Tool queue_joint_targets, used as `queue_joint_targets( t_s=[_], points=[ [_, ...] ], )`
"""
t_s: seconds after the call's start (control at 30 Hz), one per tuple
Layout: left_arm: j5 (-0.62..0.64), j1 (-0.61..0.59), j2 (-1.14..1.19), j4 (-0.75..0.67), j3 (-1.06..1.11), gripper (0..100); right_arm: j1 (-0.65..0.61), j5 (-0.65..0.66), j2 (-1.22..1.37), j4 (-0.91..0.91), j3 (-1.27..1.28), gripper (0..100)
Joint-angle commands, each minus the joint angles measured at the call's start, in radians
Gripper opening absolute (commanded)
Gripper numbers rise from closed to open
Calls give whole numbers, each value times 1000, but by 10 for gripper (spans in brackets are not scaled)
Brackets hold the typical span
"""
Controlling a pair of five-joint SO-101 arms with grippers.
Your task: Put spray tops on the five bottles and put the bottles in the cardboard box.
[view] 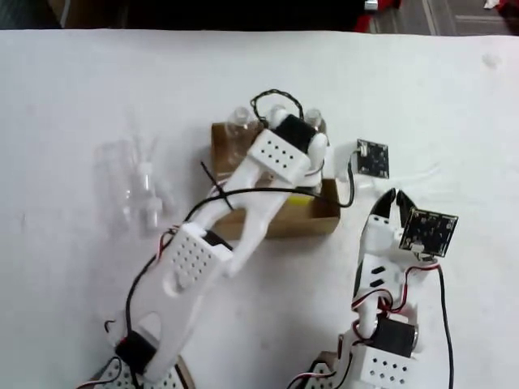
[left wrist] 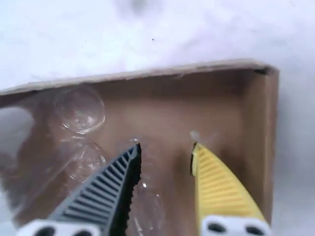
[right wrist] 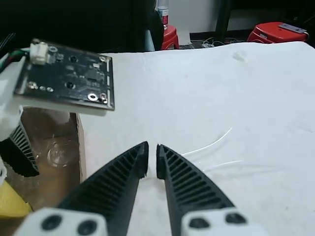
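The cardboard box (view: 316, 219) sits mid-table. My left arm's wrist (view: 288, 146) hangs over it. In the left wrist view my left gripper (left wrist: 166, 150) is down inside the box (left wrist: 261, 147), open, with its grey and yellow fingers apart. A faint clear bottle (left wrist: 147, 204) lies under the gap, beside the grey finger. Two more clear bottles (left wrist: 78, 109) stand in the box. Several clear bottles (view: 134, 182) with white parts lie on the table left of the box. My right gripper (view: 388, 201) (right wrist: 151, 157) is slightly open and holds nothing, just right of the box.
The left wrist's camera board (view: 372, 158) (right wrist: 64, 73) hangs near the box's right end, close to my right gripper. The box wall (right wrist: 81, 147) is beside the right fingers. A thin clear strand (right wrist: 206, 145) lies on the white cloth. Chairs and red stools stand beyond the table's far edge.
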Motion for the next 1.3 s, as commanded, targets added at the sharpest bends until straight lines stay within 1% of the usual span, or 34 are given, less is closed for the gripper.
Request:
queue_joint_targets(
  t_s=[0.0,0.23,0.53,0.73,0.9,1.07,1.17,1.27],
  points=[
    [-12,-44,-21,-25,-43,165,-8,15,-4,-22,-9,18],
    [-11,-94,-10,-38,-34,166,-8,15,-4,-22,-9,18],
    [-8,-85,-2,-41,-32,166,-8,15,-4,-22,-9,18],
    [-12,-76,79,-54,-41,166,-22,17,-4,-22,-9,18],
    [-6,-65,94,-72,-43,166,-25,17,-4,-22,-8,18],
    [-15,-58,94,-43,-43,162,-27,17,-4,-22,-8,18],
    [-64,-51,94,-9,-43,162,-27,17,-4,-24,-8,18],
    [-74,-48,94,-2,-43,162,-27,17,-4,-24,-8,18]
  ],
)
